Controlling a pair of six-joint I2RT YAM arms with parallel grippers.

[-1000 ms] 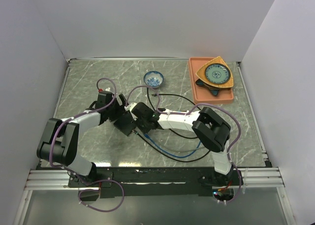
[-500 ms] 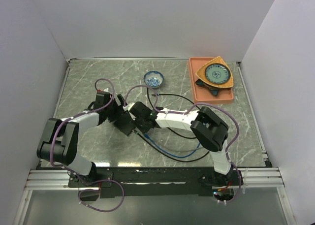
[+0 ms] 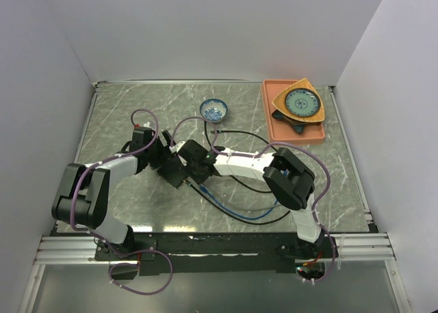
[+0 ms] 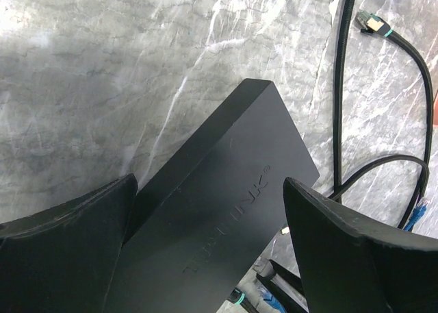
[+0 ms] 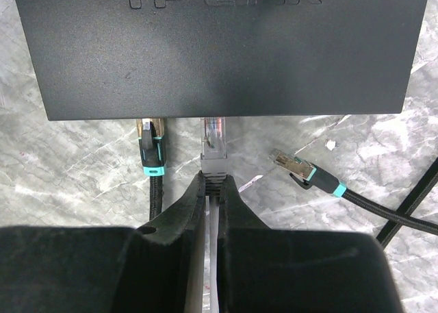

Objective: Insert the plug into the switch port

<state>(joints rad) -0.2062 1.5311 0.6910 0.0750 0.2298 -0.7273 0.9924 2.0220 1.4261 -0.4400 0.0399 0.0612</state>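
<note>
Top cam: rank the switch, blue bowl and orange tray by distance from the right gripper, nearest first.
From the right gripper:
1. switch: right at its fingertips, just to its left.
2. blue bowl: farther back, mid-table.
3. orange tray: far right corner, clearly the farthest.

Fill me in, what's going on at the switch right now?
The right gripper is shut on a clear plug, holding its tip at the port edge of the switch; whether it is seated I cannot tell. The left gripper stands open, its fingers either side of the switch's other end. A black teal-banded plug sits at the neighbouring port, and a second teal-banded plug lies loose on the table nearby.
</note>
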